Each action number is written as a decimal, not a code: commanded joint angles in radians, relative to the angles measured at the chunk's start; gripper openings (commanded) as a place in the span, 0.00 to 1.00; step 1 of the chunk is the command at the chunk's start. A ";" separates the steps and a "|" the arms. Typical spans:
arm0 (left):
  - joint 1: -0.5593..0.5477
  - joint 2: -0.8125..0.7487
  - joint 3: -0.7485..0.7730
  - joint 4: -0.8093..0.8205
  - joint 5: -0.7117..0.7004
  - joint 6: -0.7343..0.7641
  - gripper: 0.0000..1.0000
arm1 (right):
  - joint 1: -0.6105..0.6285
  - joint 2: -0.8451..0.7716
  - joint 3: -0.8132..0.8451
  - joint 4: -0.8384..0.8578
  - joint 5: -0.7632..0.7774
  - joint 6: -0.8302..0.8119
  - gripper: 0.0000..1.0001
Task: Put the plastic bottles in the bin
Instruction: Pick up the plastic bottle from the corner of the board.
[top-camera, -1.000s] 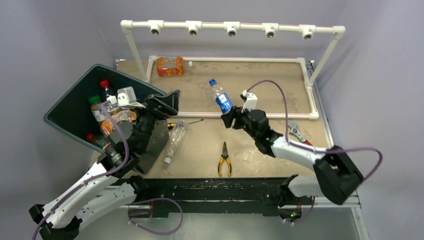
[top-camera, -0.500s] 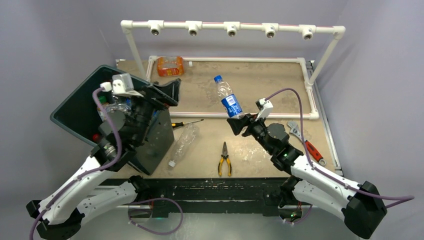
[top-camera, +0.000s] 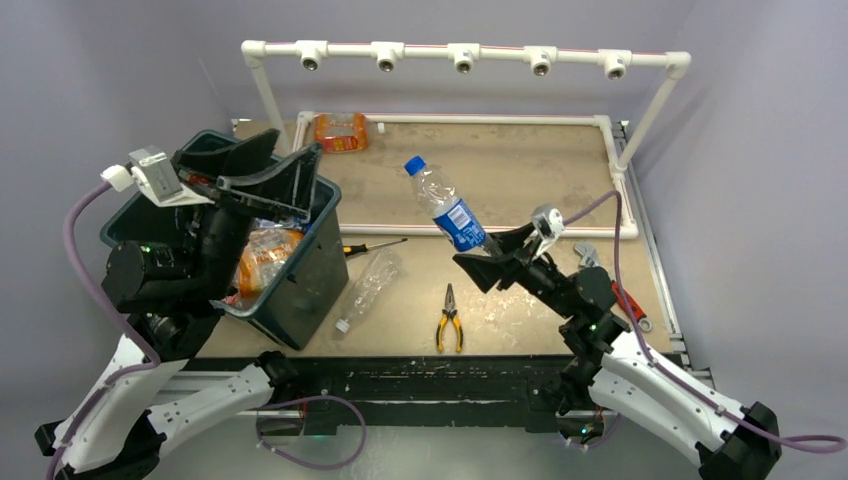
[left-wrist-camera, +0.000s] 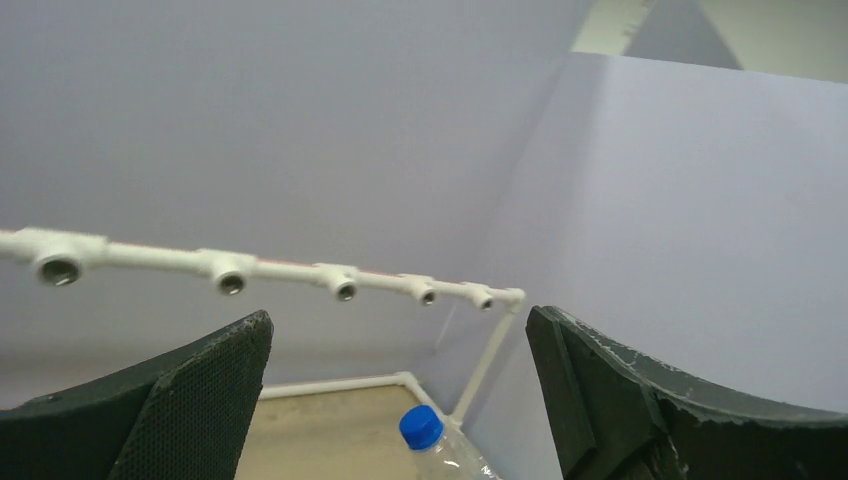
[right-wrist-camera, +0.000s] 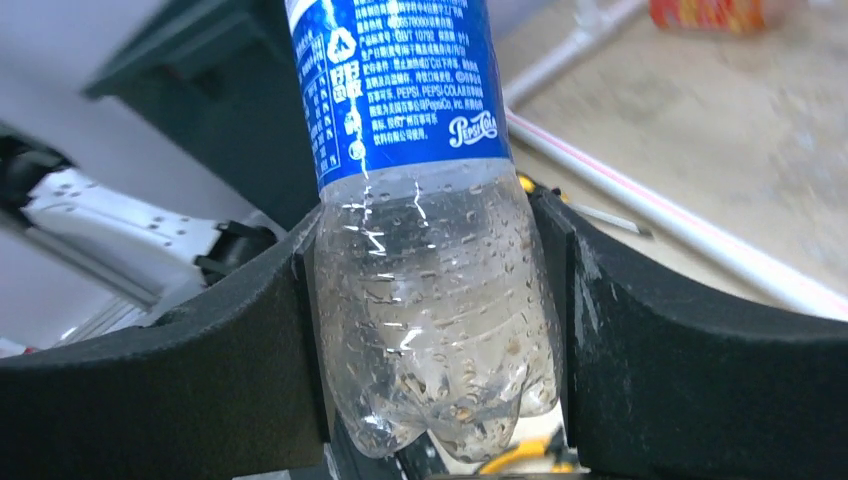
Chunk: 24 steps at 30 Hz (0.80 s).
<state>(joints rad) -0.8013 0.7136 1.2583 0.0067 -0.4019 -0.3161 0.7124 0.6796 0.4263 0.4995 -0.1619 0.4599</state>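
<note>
The right gripper (top-camera: 497, 252) is clenched on the base of a clear blue-labelled bottle (top-camera: 447, 208), held off the table (top-camera: 520, 170) and tilted, its blue cap to the far left. The left gripper (top-camera: 262, 165) gapes empty above the bin (top-camera: 312, 268) at the left, which holds an orange bottle (top-camera: 262, 255). A crushed clear bottle (top-camera: 365, 288) lies just right of the bin, with pliers (top-camera: 450, 318) nearby. An orange-wrapped bottle (top-camera: 340, 131) lies at the far edge.

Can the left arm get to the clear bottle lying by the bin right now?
Probably yes. The left claw is open and empty above the bin; the clear bottle lies uncovered on the table beside it. It must clear the bin's wall first.
</note>
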 joint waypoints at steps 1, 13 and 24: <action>-0.002 0.085 -0.008 0.132 0.359 -0.025 0.99 | 0.001 -0.055 -0.045 0.242 -0.202 0.040 0.40; -0.003 0.305 -0.012 0.242 0.611 -0.238 0.99 | 0.002 -0.115 -0.105 0.433 -0.201 0.123 0.37; -0.004 0.313 -0.043 0.280 0.688 -0.297 0.98 | 0.002 -0.056 -0.124 0.531 -0.145 0.169 0.35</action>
<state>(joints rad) -0.8001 1.0431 1.2285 0.2340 0.2321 -0.5751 0.7132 0.6163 0.3042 0.9508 -0.3500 0.6094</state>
